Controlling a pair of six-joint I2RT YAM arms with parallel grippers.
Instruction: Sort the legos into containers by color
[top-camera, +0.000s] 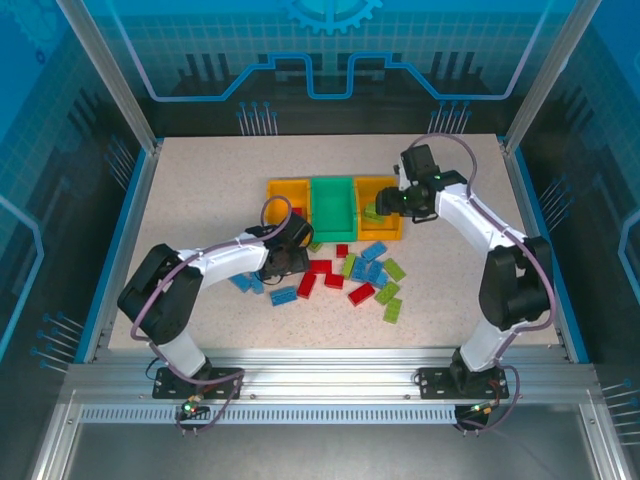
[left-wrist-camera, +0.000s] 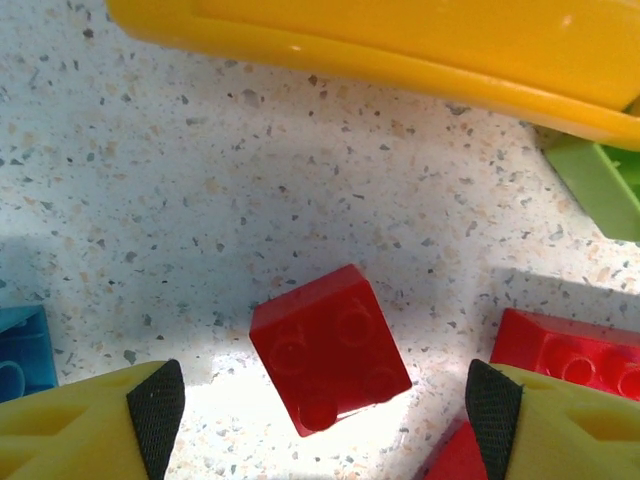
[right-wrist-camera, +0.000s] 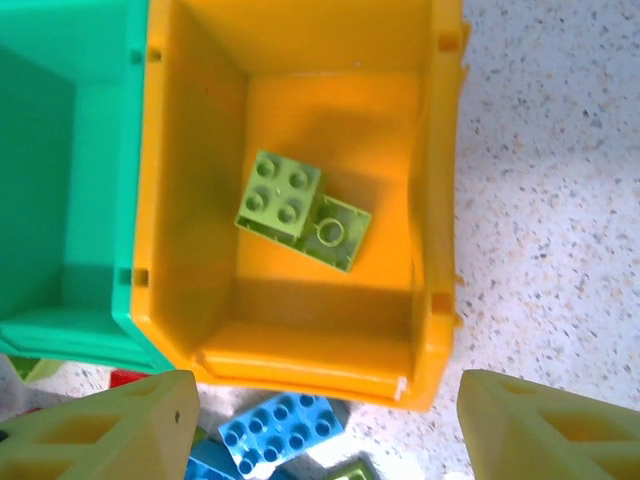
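Left jaws wide, straddling red brick (left-wrist-camera: 330, 350) at lower centre, apparently lined up to pinch it. Right jaws wide, empty, above yellow bin (right-wrist-camera: 438, 160) holding light-green bricks (right-wrist-camera: 282, 195): presumably green's destination.

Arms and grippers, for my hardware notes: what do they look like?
Both the left arm and right arm have white links, bulky black joints and looping mauve cables. Fingers are yellow wedges; the left's carry black textured pads.

Green bin (top-camera: 332, 208) upright, open-topped, left yellow-orange bin (top-camera: 285, 188) and right yellow-orange bin (right-wrist-camera: 190, 180) touching its sides, light green legos (right-wrist-camera: 282, 196) lying inside the right one, red, blue and light green legos (top-camera: 322, 270) scattered loose just in front of it.
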